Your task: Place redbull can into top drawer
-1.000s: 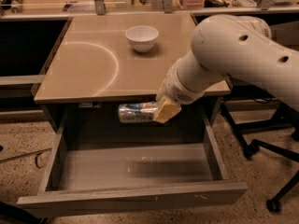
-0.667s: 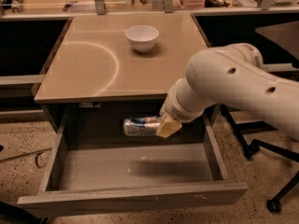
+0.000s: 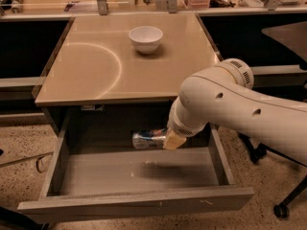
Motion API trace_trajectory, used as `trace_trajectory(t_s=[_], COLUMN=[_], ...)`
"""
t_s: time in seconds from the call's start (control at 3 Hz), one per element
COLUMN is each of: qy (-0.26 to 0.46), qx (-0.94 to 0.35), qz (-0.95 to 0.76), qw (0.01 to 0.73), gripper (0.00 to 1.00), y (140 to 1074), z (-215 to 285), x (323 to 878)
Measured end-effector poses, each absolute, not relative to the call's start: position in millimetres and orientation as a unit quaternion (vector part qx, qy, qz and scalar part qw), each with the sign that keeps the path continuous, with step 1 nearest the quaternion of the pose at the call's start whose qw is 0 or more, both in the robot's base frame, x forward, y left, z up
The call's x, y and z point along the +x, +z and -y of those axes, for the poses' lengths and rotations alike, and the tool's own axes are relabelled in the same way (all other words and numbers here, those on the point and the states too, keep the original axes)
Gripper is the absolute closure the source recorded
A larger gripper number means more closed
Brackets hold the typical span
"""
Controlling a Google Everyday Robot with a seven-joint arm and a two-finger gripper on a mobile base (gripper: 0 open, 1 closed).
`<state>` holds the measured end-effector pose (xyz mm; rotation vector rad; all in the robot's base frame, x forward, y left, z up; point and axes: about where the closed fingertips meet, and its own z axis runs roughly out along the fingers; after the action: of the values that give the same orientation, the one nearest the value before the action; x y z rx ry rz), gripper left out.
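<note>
End effector [image 3: 169, 139] shown closed on one end of the can [image 3: 146, 139], which is held on its side with its free end toward the left of the view. One tan pad [image 3: 173, 140] is seen pressed against the can; the opposite pad is hidden. The can is carried in the air inside the open drawer [image 3: 134, 201], toward its back and just under the front edge of the counter [image 3: 96, 75]. A shadow is cast on the drawer floor below, so the can is judged not yet to be resting there. The arm [image 3: 240, 104] is reached in from the right of the view, over the drawer's right wall.

Step in hand: lowering of the can into the drawer, judged to be near its end. For the next move a short further descent is called for, until the can is touching or just above the floor; the grip is then to be released and the end effector drawn up and out, clear of the counter edge. Because the can lies on its side, some rolling after release is to be expected, so a low release is advised.

Count: one end effector, one arm, one can, one drawer, one counter, and one white bowl [image 3: 146, 38] toward the back of the counter, well apart from the can
</note>
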<state>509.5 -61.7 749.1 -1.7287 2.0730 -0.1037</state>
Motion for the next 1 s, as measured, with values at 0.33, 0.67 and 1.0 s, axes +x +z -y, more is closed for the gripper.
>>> trace_trajectory(t_s=[0.33, 0.67, 1.0], qy=[-0.022, 0.002, 0.008], qx=[-0.604, -0.562, -0.527], qz=[-0.760, -0.785, -0.806], qw=[0.238, 0.260, 0.268], gripper=[1.00, 1.00, 1.00], y=[727.6, 673.6, 635.7], z=[65.6, 70.2, 73.0], x=[512.1, 513.9, 517.5])
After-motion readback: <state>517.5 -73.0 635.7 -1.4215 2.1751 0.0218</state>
